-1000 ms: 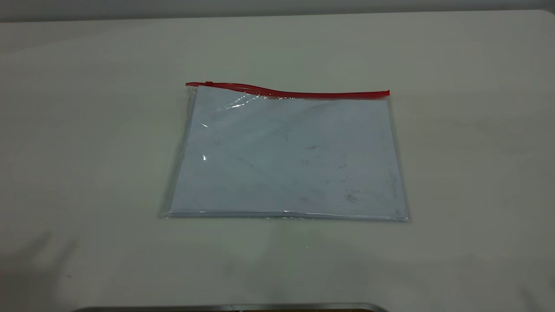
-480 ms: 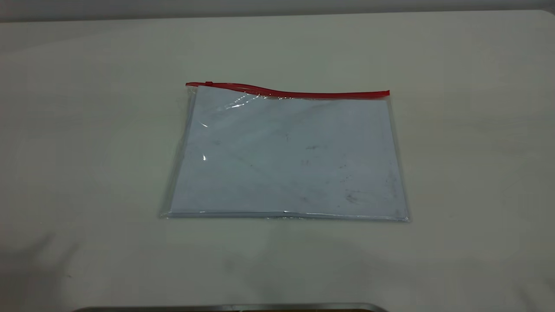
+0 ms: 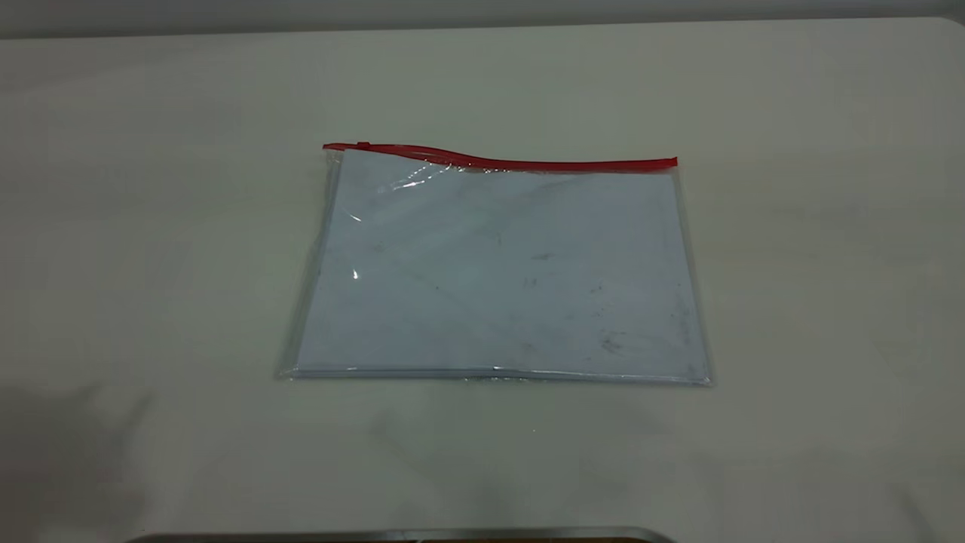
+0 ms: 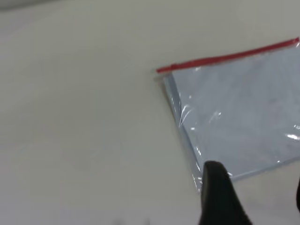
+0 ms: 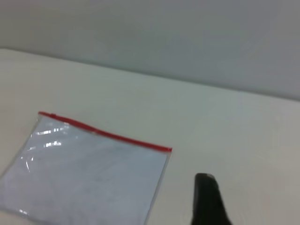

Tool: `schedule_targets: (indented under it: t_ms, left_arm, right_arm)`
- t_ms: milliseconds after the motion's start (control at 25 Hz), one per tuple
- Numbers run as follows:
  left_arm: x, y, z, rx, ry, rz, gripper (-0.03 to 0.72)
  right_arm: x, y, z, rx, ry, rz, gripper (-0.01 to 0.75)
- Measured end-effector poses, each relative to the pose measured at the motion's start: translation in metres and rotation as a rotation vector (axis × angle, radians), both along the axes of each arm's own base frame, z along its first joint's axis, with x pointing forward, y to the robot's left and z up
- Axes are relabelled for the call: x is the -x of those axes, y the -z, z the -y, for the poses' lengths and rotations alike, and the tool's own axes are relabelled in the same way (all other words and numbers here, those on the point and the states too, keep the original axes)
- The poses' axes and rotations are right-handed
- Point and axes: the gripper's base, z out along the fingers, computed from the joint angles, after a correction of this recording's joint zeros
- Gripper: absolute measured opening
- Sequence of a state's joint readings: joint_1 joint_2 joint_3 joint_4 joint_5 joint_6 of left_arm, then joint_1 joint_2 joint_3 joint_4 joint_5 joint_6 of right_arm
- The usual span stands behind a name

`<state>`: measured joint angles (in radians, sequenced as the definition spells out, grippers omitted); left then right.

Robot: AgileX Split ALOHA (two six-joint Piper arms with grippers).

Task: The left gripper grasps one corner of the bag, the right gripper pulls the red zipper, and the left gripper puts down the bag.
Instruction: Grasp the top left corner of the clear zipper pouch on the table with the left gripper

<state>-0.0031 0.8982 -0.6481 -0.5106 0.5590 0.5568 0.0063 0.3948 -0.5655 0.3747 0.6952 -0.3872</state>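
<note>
Bag point(image 3: 497, 279) flat mid-worktop point(image 3: 829, 302), untouched, red zipper point(image 3: 501, 160) along far edge for reach. Left claw point(image 4: 255, 197) spread, empty, high up, short of near-left corner. Right claw point(image 5: 208, 199) well apart; jaws opening.

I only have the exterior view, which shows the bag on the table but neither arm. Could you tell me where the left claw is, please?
Observer: The left wrist view shows the left claw open, high above the table, short of the bag.
Operator: Thank you. And the right claw?
Observer: The right wrist view shows the right claw off the bag, with bare table between it and the zipper's nearer end.
Operator: Is the left claw touching the bag?
Observer: One of its fingers overlaps the bag's edge in that view, but they do not touch.
</note>
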Motion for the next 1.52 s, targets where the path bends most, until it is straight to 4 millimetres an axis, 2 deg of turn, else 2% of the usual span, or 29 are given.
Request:
schedule_targets:
  t_ms: [120,280,440,720,880,1040,1240,1400,1520]
  left_arm:
    - [-0.02,0.008,0.0,0.025,-0.029,-0.079,0.488]
    - [-0.051,0.015,0.002,0.081,-0.067,-0.168,0.498]
    - [-0.088,0.033,0.004,0.121,-0.079,-0.267,0.504]
    - [-0.162,0.075,0.005,0.123,-0.094,-0.378,0.573]
    - [-0.198,0.104,0.006,0.138,-0.103,-0.428,0.579]
    - [-0.228,0.133,0.012,0.108,-0.045,-0.448,0.581]
    - [-0.247,0.172,0.023,0.103,0.044,-0.495,0.583]
    - [-0.247,0.2,0.037,0.072,0.149,-0.532,0.583]
    - [-0.248,0.218,0.045,0.082,0.161,-0.524,0.583]
  right_arm:
    - [-0.013,0.005,-0.001,-0.012,-0.003,-0.069,0.565]
    - [-0.029,0.014,-0.004,-0.064,-0.019,-0.177,0.575]
    - [-0.042,0.023,-0.006,-0.074,-0.027,-0.276,0.575]
    - [-0.06,0.031,-0.001,-0.027,0.003,-0.306,0.576]
    - [-0.074,0.034,0.001,-0.023,0.037,-0.28,0.576]
    - [-0.091,0.045,0.002,-0.008,0.044,-0.329,0.576]
    - [-0.114,0.067,0.004,0.02,0.052,-0.412,0.576]
    - [-0.128,0.086,0.004,0.028,0.054,-0.494,0.576]
    - [-0.133,0.094,0.005,0.033,0.055,-0.53,0.576]
